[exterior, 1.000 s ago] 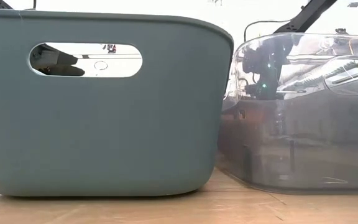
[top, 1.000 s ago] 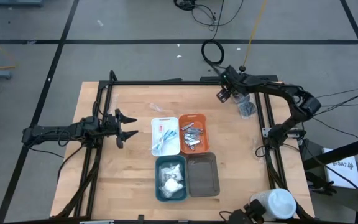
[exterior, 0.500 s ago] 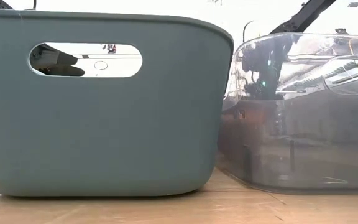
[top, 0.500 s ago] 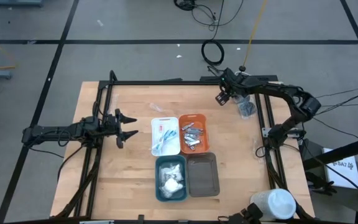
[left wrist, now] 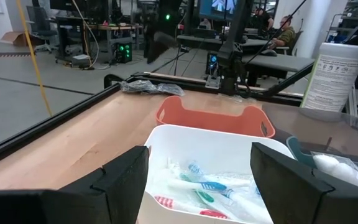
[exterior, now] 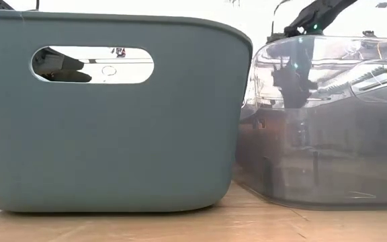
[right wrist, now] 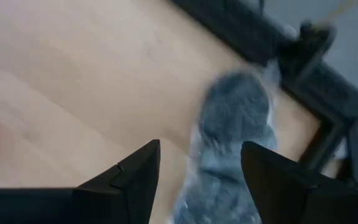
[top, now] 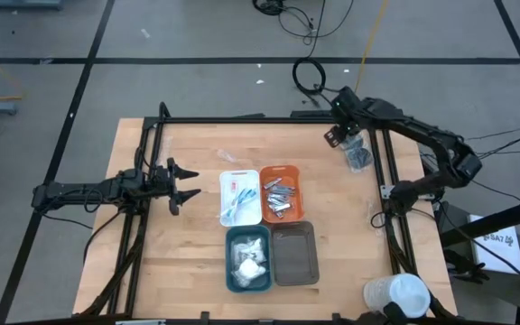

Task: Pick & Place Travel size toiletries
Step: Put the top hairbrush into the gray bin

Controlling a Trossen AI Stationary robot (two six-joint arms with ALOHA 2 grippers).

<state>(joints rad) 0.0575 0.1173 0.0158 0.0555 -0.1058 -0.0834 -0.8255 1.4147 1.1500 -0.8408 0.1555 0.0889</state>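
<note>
The dark grey roundish pieces (top: 359, 156) lie in clear wrap on the table by its far right edge, blurred in the right wrist view (right wrist: 232, 127). My right gripper (top: 335, 137) hangs open just left of and above them (right wrist: 199, 180), touching nothing. Pink and blue sticks (left wrist: 197, 190) lie in the white tray (top: 240, 196), silver pieces (top: 278, 194) in the orange tray (top: 281, 171), and white sachets (top: 248, 262) in the teal tray (top: 233, 236). My left gripper (top: 186, 183) waits open, left of the white tray (left wrist: 166, 140).
The grey tray (top: 295, 255) sits right of the teal one, and both fill the low view: teal (exterior: 113, 114), grey (exterior: 321, 128). A big white canister (top: 403, 296) stands on the table's near right corner. A black frame rail (top: 382, 162) runs beside the wrapped pieces. Bare wood lies left and far.
My right gripper has moved a little toward the table's right edge, closer to the wrapped dark grey pieces, and its arm has swung right with it. It has stayed open. Nothing on the table has moved.
</note>
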